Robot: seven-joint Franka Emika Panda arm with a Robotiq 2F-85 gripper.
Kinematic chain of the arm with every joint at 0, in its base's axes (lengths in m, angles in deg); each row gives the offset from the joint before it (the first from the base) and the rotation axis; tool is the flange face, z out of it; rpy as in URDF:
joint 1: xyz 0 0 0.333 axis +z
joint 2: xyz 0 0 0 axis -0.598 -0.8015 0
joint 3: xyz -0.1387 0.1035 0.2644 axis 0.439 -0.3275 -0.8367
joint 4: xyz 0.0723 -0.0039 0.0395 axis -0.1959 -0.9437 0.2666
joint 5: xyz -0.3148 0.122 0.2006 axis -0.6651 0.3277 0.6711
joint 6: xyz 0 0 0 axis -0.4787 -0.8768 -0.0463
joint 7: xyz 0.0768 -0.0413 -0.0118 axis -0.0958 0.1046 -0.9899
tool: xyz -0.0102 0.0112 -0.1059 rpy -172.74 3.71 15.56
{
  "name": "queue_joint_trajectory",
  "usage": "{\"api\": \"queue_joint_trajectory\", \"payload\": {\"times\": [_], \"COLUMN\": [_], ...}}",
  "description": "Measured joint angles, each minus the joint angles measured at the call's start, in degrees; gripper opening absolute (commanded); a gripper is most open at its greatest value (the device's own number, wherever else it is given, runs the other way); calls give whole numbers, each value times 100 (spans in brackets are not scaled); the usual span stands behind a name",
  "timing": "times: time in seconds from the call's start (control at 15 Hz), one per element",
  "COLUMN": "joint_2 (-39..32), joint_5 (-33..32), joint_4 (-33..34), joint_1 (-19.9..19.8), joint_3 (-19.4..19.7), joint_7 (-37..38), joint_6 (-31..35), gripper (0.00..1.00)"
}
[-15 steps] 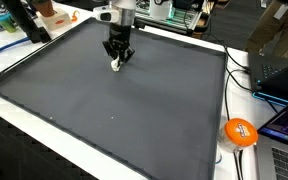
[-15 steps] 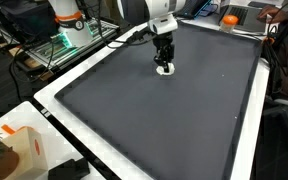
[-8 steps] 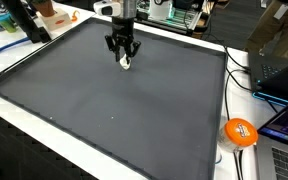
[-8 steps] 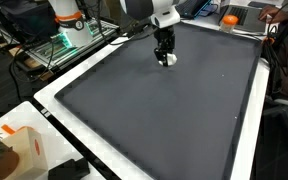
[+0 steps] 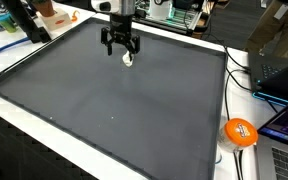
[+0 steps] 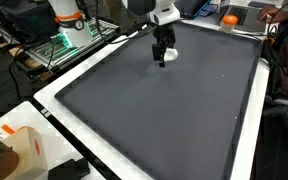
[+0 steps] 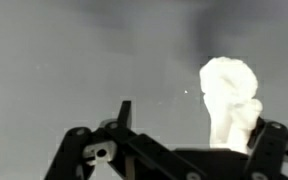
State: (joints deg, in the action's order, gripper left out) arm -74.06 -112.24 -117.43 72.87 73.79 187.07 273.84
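Open gripper (image 5: 120, 45) hanging above a dark grey mat (image 5: 114, 110), jaws spread wide, nothing clamped between them

Just beneath, at about 5 o'clock of the fingertips in an exterior view, a small crumpled white lump (image 5: 128, 58), over the far part of the mat, toward 12 o'clock of the sheet. Seen again in an exterior view with the gripper (image 6: 163, 48) straight above the lump (image 6: 165, 61), near the 1 o'clock stretch of the mat (image 6: 154, 120). Resting on the mat or hanging from a fingertip: cannot tell

In the wrist view, lump (image 7: 230, 95) tall and knobbly at 3 o'clock of the frame, its base right by the finger (image 7: 271, 150) at 4 o'clock; touching or just apart, cannot tell. Opposite finger (image 7: 84, 155) down at 8 o'clock, well apart from the lump, bare grey mat (image 7: 74, 60) showing between the two

Around the mat, a white table border (image 6: 79, 130). Off the mat at 4 o'clock in an exterior view, a clear jar with an orange lid (image 5: 240, 131), well apart from the gripper. Up at 2 o'clock, a cardboard box (image 5: 272, 35)
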Motion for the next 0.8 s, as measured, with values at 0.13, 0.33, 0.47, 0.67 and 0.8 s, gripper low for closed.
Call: {"api": "queue_joint_trajectory", "payload": {"times": [0.13,0.33,0.47,0.67,0.8], "joint_2": [-82,-315,-467,-505,-468], "joint_5": [-116,-211,-211,-153,-131], "joint_4": [5,46,92,160,235], "joint_1": [21,136,206,157,19], "joint_3": [12,110,132,-94,-336], "joint_7": [126,267,274,259,256], "joint_6": [-279,-506,-493,-248,-32], "gripper": [100,100,100,100,100]}}
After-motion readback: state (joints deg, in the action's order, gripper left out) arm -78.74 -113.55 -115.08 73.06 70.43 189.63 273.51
